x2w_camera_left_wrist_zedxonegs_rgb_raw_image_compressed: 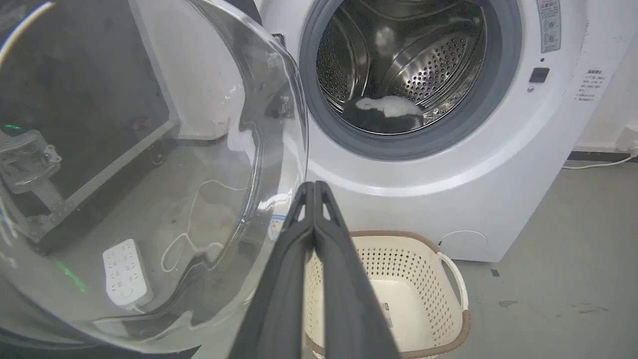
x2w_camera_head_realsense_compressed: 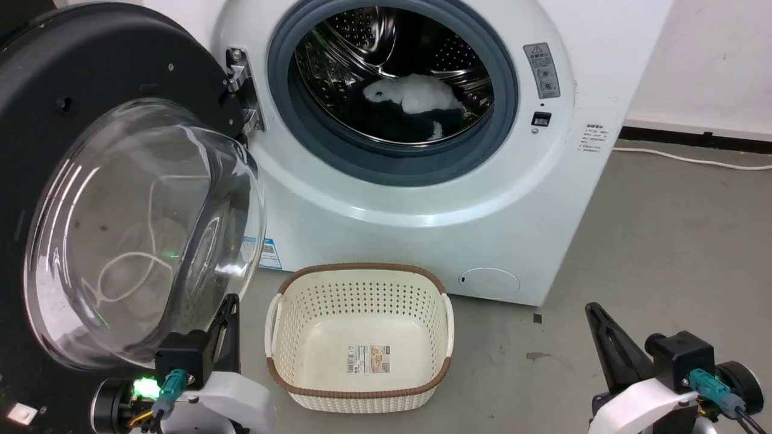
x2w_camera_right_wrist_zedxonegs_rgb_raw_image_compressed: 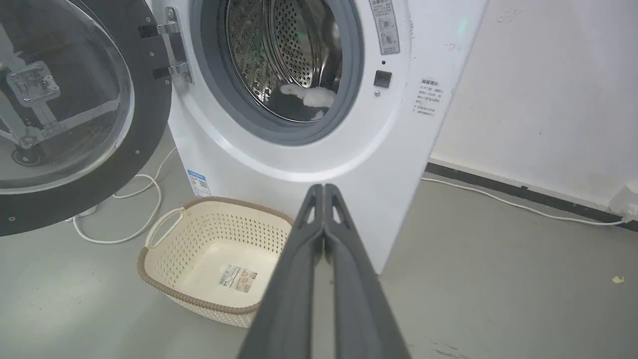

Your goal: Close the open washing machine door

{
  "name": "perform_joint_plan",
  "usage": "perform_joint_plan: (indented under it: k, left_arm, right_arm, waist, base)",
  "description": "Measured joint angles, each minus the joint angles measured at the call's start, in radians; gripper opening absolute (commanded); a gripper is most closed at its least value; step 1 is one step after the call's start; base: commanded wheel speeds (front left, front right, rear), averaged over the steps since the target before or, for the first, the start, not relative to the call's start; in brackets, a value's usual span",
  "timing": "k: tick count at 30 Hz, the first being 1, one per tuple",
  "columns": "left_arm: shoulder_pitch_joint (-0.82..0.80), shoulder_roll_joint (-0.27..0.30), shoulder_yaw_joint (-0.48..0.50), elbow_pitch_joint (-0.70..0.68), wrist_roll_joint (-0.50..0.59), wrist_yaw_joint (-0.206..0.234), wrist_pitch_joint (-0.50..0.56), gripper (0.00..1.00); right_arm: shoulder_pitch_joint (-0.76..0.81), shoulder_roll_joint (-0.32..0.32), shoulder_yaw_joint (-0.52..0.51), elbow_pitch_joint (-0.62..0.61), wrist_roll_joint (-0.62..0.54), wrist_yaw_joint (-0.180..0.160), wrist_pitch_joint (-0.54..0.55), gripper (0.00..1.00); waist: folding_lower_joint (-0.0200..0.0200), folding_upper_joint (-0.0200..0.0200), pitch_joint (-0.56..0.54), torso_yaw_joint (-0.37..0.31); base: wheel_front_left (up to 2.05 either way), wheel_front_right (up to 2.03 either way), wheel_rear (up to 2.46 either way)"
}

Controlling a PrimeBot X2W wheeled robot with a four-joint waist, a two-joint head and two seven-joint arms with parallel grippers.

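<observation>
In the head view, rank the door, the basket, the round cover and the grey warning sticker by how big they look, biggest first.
1. door, though its nearness to the camera inflates it
2. basket
3. round cover and warning sticker look about alike, so no ranking between them

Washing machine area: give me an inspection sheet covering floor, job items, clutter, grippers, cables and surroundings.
Surface: grey floor, a few small dark marks.
Job's things: washing machine door swung wide open to the left on its hinge; washing machine has white and dark laundry in its drum.
Clutter: cream basket on the floor before the machine, only a label inside.
Grippers: left gripper shut, close by the door's glass bowl, contact unclear; right gripper shut, holding nothing.
Cables: white cable along the right wall; looped cable and power strip under the door.
Surroundings: white wall, dark baseboard.
</observation>
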Motion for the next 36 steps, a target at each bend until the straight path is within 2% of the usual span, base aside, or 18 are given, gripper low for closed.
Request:
perform_joint_plan:
  k: [36]
  left_arm:
    - [0.0, 0.0, 0.0, 0.0, 0.0, 0.0, 0.0, 0.0]
  right_arm:
    - [0.0, 0.0, 0.0, 0.0, 0.0, 0.0, 0.0, 0.0]
  waist:
    - [0.0, 0.0, 0.0, 0.0]
  base:
    - [0.0, 0.0, 0.0]
